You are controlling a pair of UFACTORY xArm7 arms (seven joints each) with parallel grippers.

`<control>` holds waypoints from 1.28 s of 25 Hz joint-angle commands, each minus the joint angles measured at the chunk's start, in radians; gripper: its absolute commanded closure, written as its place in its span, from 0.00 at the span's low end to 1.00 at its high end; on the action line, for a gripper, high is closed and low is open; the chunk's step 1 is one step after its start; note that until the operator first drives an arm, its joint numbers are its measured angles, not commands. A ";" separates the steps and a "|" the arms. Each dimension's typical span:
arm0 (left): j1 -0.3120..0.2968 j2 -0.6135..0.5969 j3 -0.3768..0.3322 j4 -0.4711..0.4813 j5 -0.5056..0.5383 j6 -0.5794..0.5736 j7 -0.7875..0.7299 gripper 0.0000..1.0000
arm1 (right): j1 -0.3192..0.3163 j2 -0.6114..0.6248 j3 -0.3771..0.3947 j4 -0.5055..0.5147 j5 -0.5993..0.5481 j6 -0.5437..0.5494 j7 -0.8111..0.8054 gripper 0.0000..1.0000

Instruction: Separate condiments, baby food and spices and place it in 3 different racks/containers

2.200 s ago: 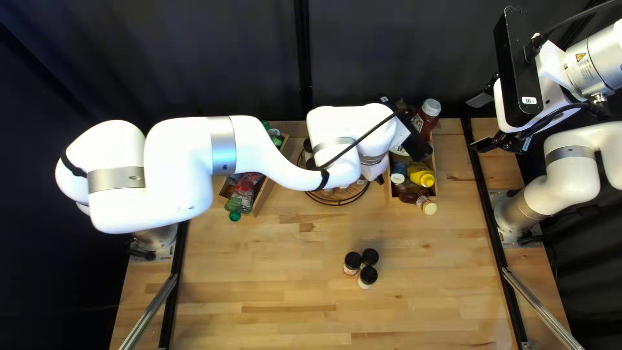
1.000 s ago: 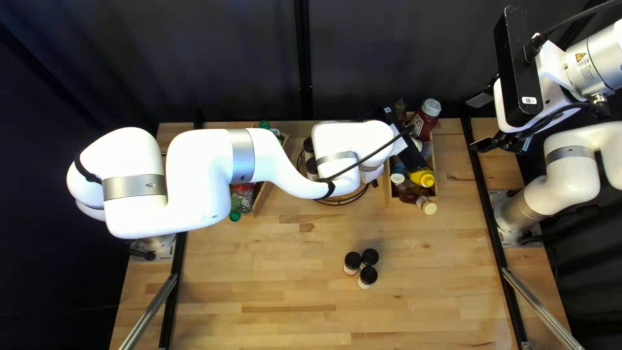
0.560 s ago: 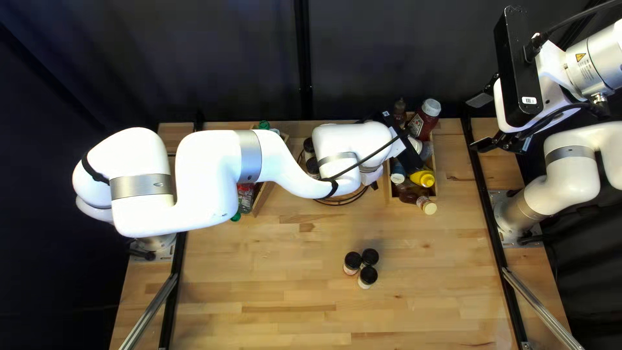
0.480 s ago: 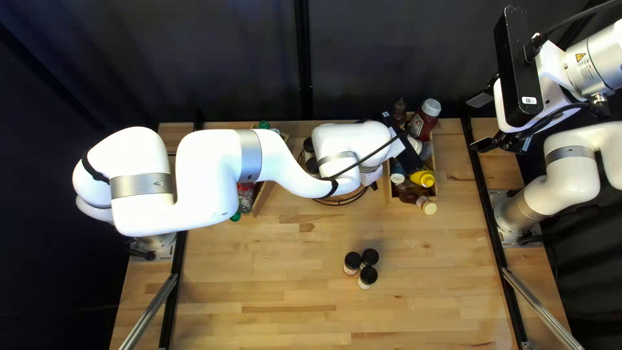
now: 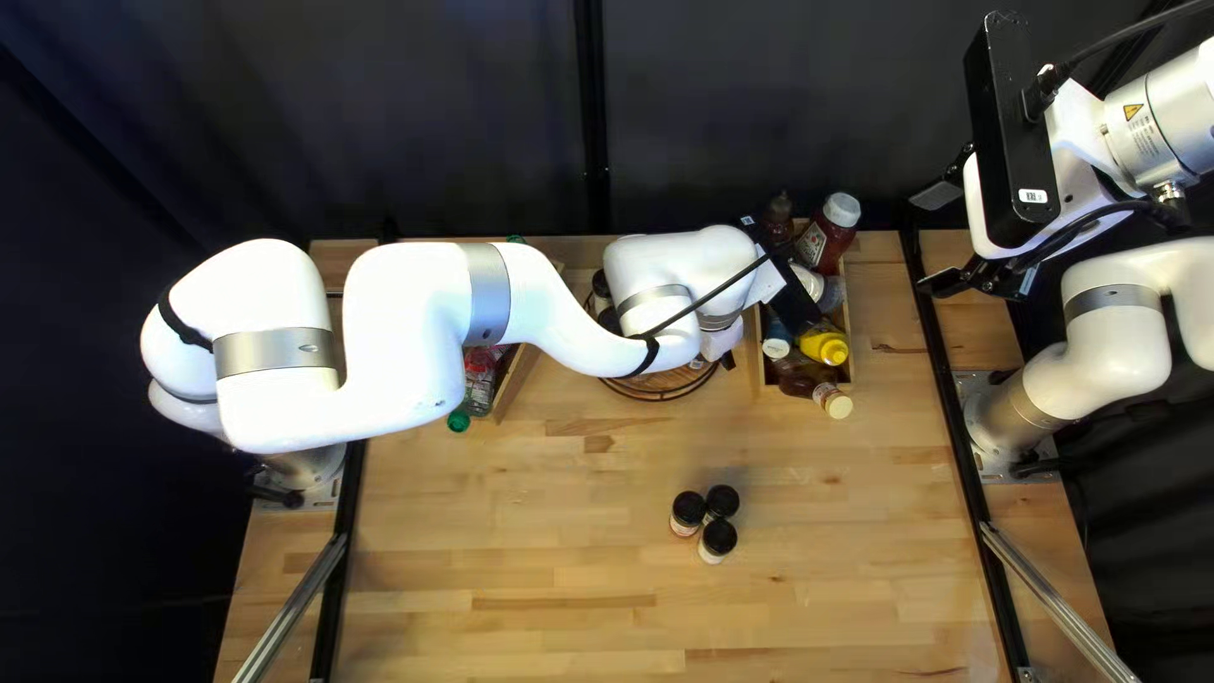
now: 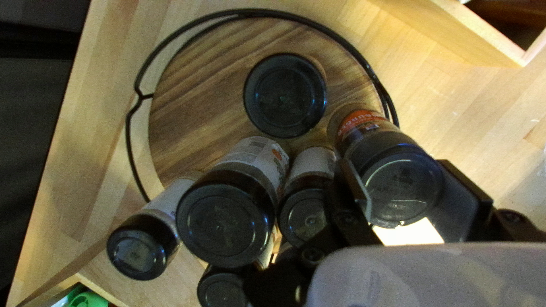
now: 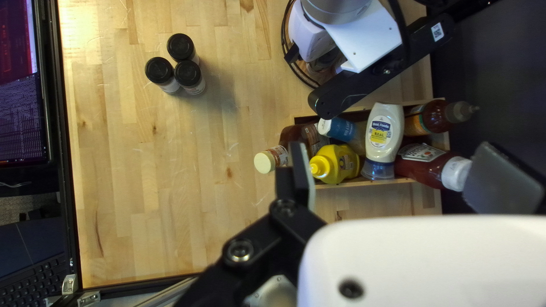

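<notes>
In the top left view my left gripper [image 5: 720,344] is over the round wooden board [image 5: 680,381], mostly hidden by its arm. The left wrist view has my left gripper [image 6: 401,183] shut on a black-capped spice jar [image 6: 405,187] at the board's [image 6: 199,96] wire-ringed edge. Several other jars [image 6: 284,94] are beside it. Three spice jars [image 5: 717,540] stand together on the bare table. My right gripper [image 5: 937,240] hangs at the right of the top left view; in its wrist view, the right gripper [image 7: 398,162] is open and holds nothing. Condiment bottles [image 7: 384,133] lie in a wooden box [image 7: 372,183].
A left wooden box [image 5: 516,382] with green-capped pouches or bottles [image 5: 479,380] lies partly under my left arm. A pale-capped bottle [image 7: 267,161] juts over the condiment box's near edge. A screen [image 7: 21,85] and keyboard [image 7: 25,287] stand beyond the table frame.
My left arm has shifted, its elbow toward the right of the top left view, its wrist slightly down, then a little back up. The right arm and the three table jars have stayed still.
</notes>
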 commanded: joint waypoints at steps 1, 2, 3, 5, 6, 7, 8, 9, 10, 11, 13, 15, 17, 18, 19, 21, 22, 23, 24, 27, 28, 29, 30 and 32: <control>0.003 -0.003 -0.004 0.004 -0.004 0.005 0.006 0.05 | 0.000 0.000 0.000 0.000 0.000 0.000 0.000 0.00; 0.002 -0.003 -0.004 0.007 -0.004 0.008 0.006 0.03 | 0.000 0.000 0.000 0.000 0.000 0.000 0.000 0.00; 0.002 -0.004 -0.004 0.008 -0.004 0.010 0.007 0.00 | 0.000 0.000 0.000 0.000 0.000 0.000 0.000 0.00; -0.006 -0.014 -0.004 0.015 0.002 0.025 0.004 0.00 | 0.000 0.000 0.000 0.000 0.000 0.000 0.000 0.00; -0.010 -0.017 -0.003 0.018 0.005 0.032 0.002 0.00 | 0.000 0.000 0.000 0.000 0.000 0.000 0.000 0.00; -0.018 -0.024 -0.002 0.025 0.011 0.045 -0.002 0.00 | 0.000 0.000 0.000 0.000 0.000 0.000 0.000 0.00; -0.023 -0.027 -0.001 0.029 0.015 0.054 -0.006 0.00 | 0.000 0.000 0.000 0.000 0.000 0.000 0.000 0.00; -0.031 -0.033 -0.002 0.037 0.021 0.071 -0.009 0.00 | 0.000 0.000 0.000 0.000 0.000 0.000 0.000 0.00; -0.040 -0.045 -0.004 0.035 0.024 0.078 -0.009 0.00 | 0.000 0.000 0.000 0.000 0.000 0.000 0.000 0.00; -0.047 -0.054 -0.006 0.032 0.026 0.083 -0.007 0.00 | 0.000 0.000 0.000 0.000 0.000 0.000 0.000 0.00; -0.073 -0.100 -0.018 -0.012 0.034 0.073 0.021 0.00 | 0.000 0.000 0.000 0.000 0.000 0.000 0.000 0.00; -0.112 -0.177 -0.044 -0.094 0.056 0.047 0.099 0.00 | 0.000 0.000 0.000 0.000 0.000 0.000 0.000 0.00; -0.135 -0.239 -0.076 -0.160 0.062 0.027 0.195 0.00 | 0.000 0.000 0.000 0.000 0.000 0.000 0.000 0.00; -0.133 -0.247 -0.085 -0.168 0.057 0.025 0.228 0.00 | 0.000 0.000 0.000 0.000 0.000 0.000 0.000 0.00; -0.145 -0.270 -0.105 -0.196 0.054 0.021 0.276 0.00 | 0.000 0.000 0.000 0.000 0.000 0.000 0.000 0.00; -0.171 -0.293 -0.128 -0.225 0.055 0.019 0.306 0.00 | 0.000 0.000 0.000 0.000 0.000 0.000 0.000 0.00; -0.182 -0.300 -0.136 -0.234 0.060 0.020 0.311 0.00 | 0.000 0.000 0.000 0.000 0.000 0.000 0.000 0.00; -0.196 -0.309 -0.143 -0.244 0.067 0.019 0.303 0.00 | 0.000 0.000 0.000 0.000 0.000 0.000 0.000 0.00; -0.221 -0.321 -0.153 -0.263 0.081 0.013 0.282 0.00 | 0.000 0.000 0.000 0.000 0.000 0.000 0.000 0.00; -0.263 -0.319 -0.170 -0.285 0.099 -0.006 0.234 0.00 | 0.000 0.000 0.000 0.000 0.000 0.000 0.000 0.00; -0.272 -0.313 -0.173 -0.286 0.103 -0.011 0.218 0.00 | 0.000 0.000 0.000 0.000 0.000 0.000 0.000 0.00; -0.288 -0.291 -0.181 -0.280 0.105 -0.017 0.190 0.00 | 0.000 0.000 0.000 0.000 0.000 0.000 0.000 0.00; -0.298 -0.268 -0.186 -0.267 0.105 -0.016 0.170 0.00 | 0.000 0.000 0.000 0.000 0.000 0.000 0.000 0.00; -0.305 -0.223 -0.191 -0.237 0.101 -0.012 0.144 0.00 | 0.000 0.000 0.000 0.000 0.000 0.000 0.000 0.00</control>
